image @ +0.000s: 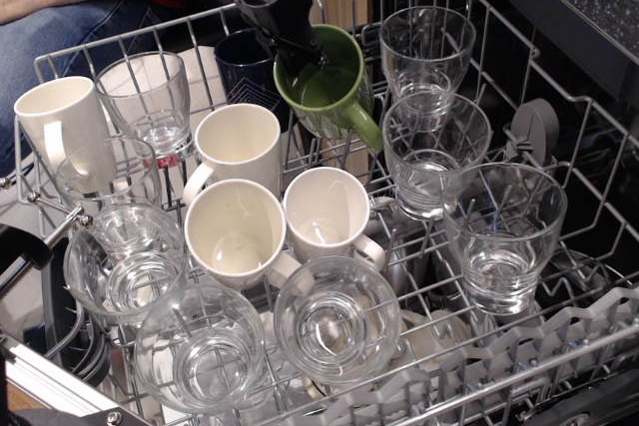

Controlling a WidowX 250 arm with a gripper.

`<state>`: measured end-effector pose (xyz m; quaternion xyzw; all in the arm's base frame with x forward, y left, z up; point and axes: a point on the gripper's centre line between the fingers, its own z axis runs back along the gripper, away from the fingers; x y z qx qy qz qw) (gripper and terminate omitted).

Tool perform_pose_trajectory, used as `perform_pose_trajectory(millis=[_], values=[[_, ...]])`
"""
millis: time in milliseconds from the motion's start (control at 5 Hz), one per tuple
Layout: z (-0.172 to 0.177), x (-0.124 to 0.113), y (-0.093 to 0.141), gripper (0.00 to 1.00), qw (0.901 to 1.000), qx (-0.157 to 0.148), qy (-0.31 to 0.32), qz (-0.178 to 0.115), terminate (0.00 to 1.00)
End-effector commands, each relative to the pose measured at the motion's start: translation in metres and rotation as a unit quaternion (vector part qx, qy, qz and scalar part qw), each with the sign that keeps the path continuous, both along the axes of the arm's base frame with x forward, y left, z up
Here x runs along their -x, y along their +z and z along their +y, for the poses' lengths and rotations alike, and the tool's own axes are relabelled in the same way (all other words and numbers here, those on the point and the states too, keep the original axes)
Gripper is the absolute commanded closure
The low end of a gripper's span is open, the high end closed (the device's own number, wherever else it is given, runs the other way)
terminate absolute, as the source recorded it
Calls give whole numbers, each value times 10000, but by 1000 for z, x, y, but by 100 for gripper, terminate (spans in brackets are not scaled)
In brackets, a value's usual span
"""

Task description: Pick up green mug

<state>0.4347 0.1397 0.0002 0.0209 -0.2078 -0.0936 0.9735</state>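
The black tool [300,59] is pinched tight on the rim of the green mug [334,87], holding it tipped above the dishwasher rack [559,246], clear of the glasses.

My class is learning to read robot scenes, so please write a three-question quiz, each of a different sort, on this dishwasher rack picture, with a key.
1. True or false: the gripper has the green mug by its rim.
2. Multiple choice: which way does the green mug's handle point? A) toward the navy mug B) down and right, toward the glasses C) straight up
3. Fill in: the number of cream mugs in the rack is ____.

Key: 1 true; 2 B; 3 four (one at far left, three in the middle).
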Motion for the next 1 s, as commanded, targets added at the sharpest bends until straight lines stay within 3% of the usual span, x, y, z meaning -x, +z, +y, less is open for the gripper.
perform_pose_trajectory(millis=[0, 400, 600, 800], values=[[3, -15, 119, 100, 9980, 539, 327, -87, 0], [-1, -10, 178, 100, 9937, 766, 521, 628, 0], [-2, -4, 198, 100, 9921, 556, 462, 1022, 0], [-2, 4, 201, 100, 9914, 288, 442, 1199, 100]])
